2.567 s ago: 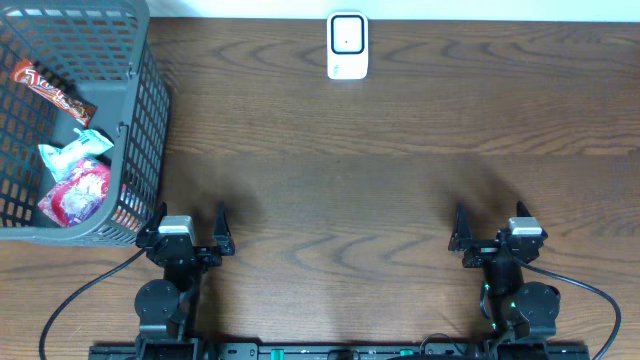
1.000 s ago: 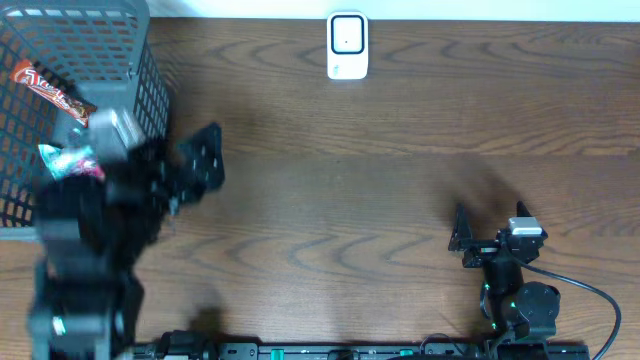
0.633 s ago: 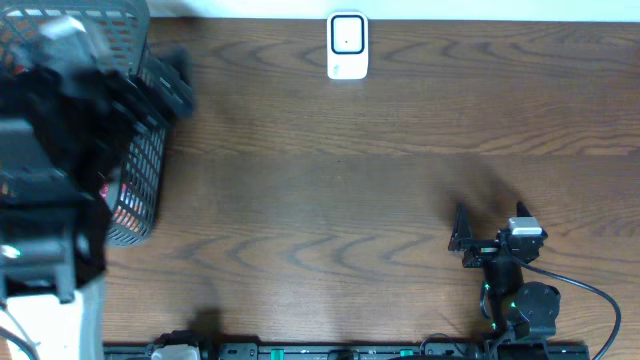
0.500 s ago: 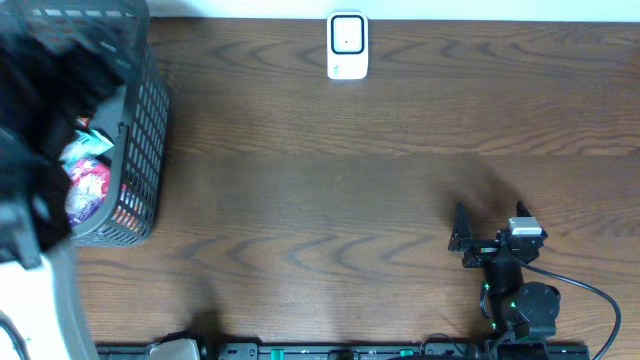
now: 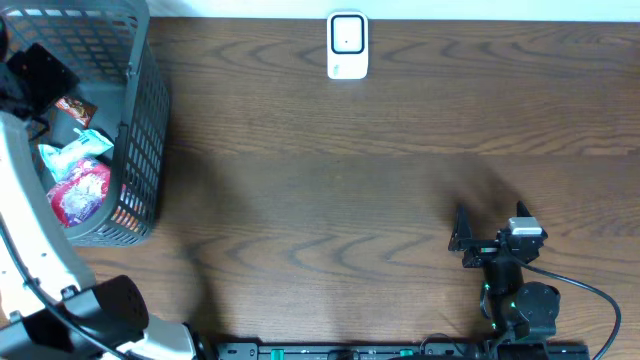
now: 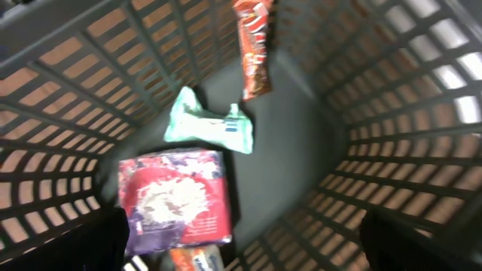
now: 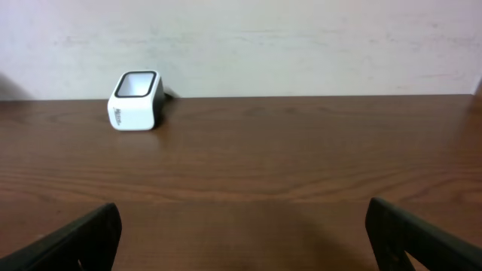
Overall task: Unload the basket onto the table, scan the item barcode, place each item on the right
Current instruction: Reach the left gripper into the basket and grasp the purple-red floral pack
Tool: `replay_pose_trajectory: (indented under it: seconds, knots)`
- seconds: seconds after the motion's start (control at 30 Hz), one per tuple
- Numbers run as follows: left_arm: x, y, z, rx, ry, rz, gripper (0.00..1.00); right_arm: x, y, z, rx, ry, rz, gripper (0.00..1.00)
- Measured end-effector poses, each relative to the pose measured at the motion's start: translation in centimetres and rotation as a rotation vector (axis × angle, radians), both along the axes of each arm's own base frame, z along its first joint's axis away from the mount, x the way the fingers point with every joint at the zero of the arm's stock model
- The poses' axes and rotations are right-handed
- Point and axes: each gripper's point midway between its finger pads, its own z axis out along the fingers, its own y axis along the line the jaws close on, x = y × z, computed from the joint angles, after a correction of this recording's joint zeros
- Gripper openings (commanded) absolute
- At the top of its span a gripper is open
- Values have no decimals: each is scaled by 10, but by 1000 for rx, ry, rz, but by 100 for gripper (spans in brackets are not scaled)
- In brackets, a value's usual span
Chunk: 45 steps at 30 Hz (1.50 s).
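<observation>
Several packaged items lie in the dark mesh basket [image 5: 140, 120]: a red bar [image 6: 252, 45], a teal packet [image 6: 211, 124], a red and purple pack [image 6: 177, 196] and an orange pack [image 6: 199, 260] half under it. My left gripper [image 5: 38, 78] hovers open above the basket's inside, jaws wide, its fingertips [image 6: 60, 241] on either side of the red and purple pack, touching nothing. The white scanner [image 5: 347, 45] stands at the table's far edge. My right gripper [image 5: 489, 215] rests open and empty near the front right, facing the scanner [image 7: 135, 90].
The basket walls [image 6: 392, 113] rise close around the left gripper. The left arm [image 5: 30, 250] arches up from the front left corner. Bare wooden tabletop [image 5: 340, 200] lies between basket, scanner and right arm.
The left arm has swung up from the table's front left and over the basket, its gripper now above the items. The right arm has not moved.
</observation>
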Motion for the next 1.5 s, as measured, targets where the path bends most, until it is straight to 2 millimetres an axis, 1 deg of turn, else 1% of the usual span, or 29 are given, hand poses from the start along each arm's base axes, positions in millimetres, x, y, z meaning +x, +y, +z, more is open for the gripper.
replay_pose_trajectory:
  seconds: [0.13, 0.33, 0.5, 0.83, 1.03, 1.17, 1.27, 1.3, 1.4, 1.43, 1.47, 1.5]
  knots:
    - [-6, 12, -10, 6, 46, 46, 98, 0, 0, 0, 0, 0, 0, 99]
    - [-31, 24, -49, -24, 232, 180, 98, 0, 0, 0, 0, 0, 0, 99]
    - [-37, 28, -80, -55, 344, 247, 98, 0, 0, 0, 0, 0, 0, 99]
    - [-49, 25, -133, -126, 570, 264, 98, 0, 0, 0, 0, 0, 0, 99]
    - [-60, 21, -176, -168, 705, 255, 98, 0, 0, 0, 0, 0, 0, 99]
    - [-65, 18, -200, -180, 738, 252, 98, 0, 0, 0, 0, 0, 0, 99]
    - [-68, 17, -215, -183, 750, 252, 99, 0, 0, 0, 0, 0, 0, 99]
    - [-68, 17, -217, -183, 751, 251, 100, 0, 0, 0, 0, 0, 0, 99]
    - [-69, 17, -228, -176, 751, 242, 97, 0, 0, 0, 0, 0, 0, 99]
    - [-69, 18, -231, -169, 746, 237, 93, 0, 0, 0, 0, 0, 0, 99]
    - [-69, 18, -234, -166, 740, 231, 86, 0, 0, 0, 0, 0, 0, 99]
    - [-69, 18, -235, -163, 731, 225, 75, 0, 0, 0, 0, 0, 0, 99]
